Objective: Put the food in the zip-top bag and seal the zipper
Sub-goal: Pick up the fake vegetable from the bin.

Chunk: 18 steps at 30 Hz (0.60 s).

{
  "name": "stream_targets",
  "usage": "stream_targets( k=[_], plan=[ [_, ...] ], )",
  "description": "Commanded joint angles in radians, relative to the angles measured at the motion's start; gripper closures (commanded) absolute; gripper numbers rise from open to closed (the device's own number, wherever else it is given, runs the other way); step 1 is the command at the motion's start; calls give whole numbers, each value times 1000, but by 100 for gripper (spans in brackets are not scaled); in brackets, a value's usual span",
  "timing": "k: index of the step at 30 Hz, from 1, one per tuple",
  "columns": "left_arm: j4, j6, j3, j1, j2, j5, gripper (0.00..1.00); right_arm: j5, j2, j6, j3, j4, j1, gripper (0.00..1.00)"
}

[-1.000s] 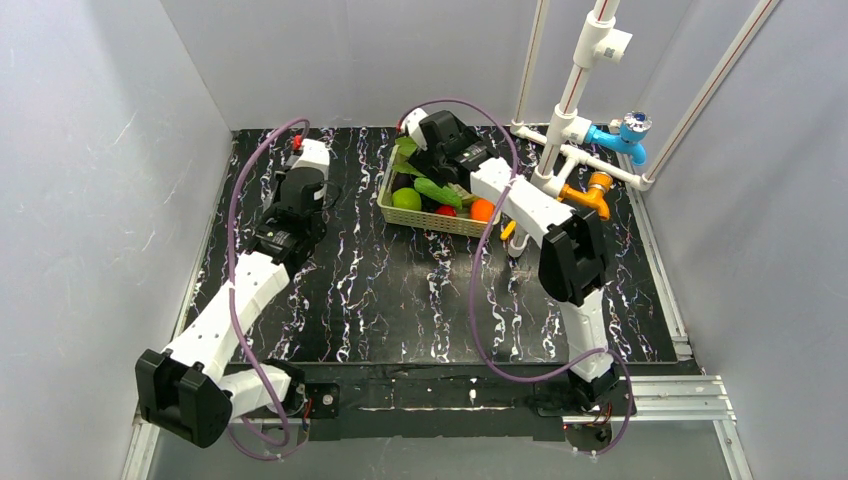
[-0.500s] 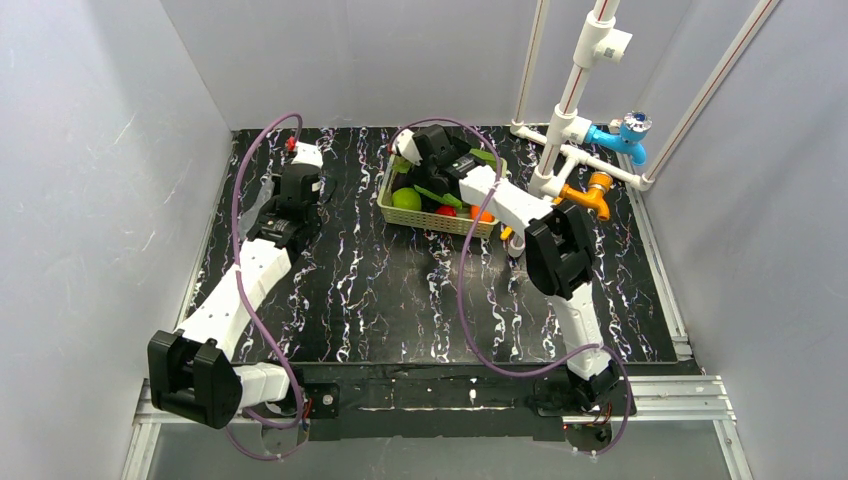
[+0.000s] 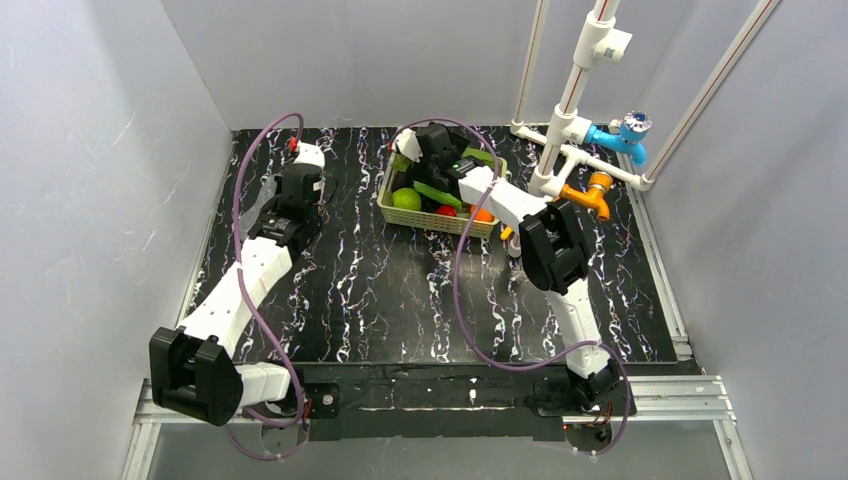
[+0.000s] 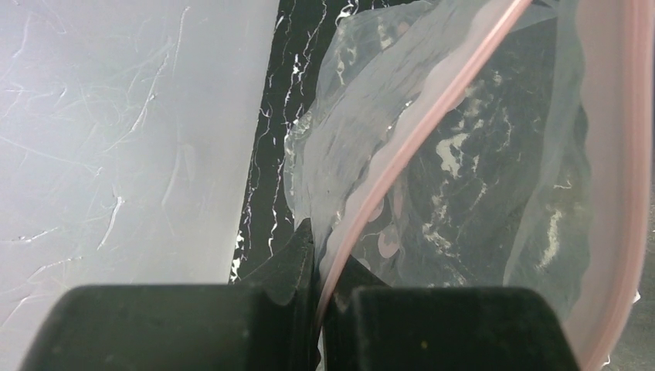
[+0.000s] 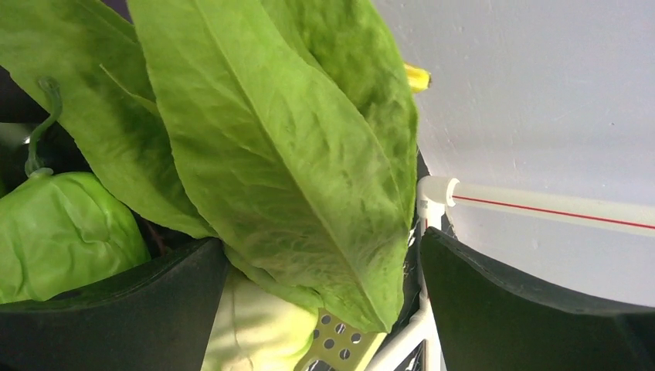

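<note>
Black marbled table [image 3: 400,300]: carries everything in use.

Clear bag [image 4: 463,170]: located at 10 o'clock from table centre in the overhead view, well apart from the basket and toward 9 o'clock from it. Mouth hangs open, with no food seen inside.

Cream basket [image 3: 432,222]: located at 1 o'clock from table centre. Holds the food, including a green apple [image 3: 406,199].

Big green leaves [image 5: 255,139]: seen in the right wrist view with the long axis running from 11 o'clock to 5 o'clock, passing straight between the fingers. Overlap a pale cabbage [image 5: 62,224] at 8 o'clock.

Pink zipper [image 4: 417,131]: runs from 1 o'clock down to 6 o'clock in the left wrist view, ending in the grip.

Right gripper [image 5: 323,243]: fingers spread fully wide, one on each side of the leaves, holding nothing. Nearer arm to the food.

Left gripper [image 4: 318,267]: fingers pinched tight on the zipper edge, holding one side of the mouth up.

Likely next: close on the leaves, lift, then carry toward 9 o'clock to the bag mouth.
</note>
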Motion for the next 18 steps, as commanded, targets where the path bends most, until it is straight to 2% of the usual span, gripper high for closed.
stream_targets(
  k=[1,6,8,10,14,18],
  plan=[
    [-15,-22,39,-1,18,10,100,-30,45,-41,58,84,-9,2],
    [-12,-21,39,-1,22,15,100,-31,56,-71,32,158,-18,2],
    [-15,-21,42,-1,29,18,100,-15,62,-78,32,182,-20,8],
    [-18,-22,46,-2,34,22,100,8,67,-94,31,215,-21,20],
    [-22,-31,48,-1,42,36,100,41,48,-113,23,266,-18,54],
    [-20,-33,46,-10,43,88,100,31,-49,-76,-42,296,-9,70]
  ],
)
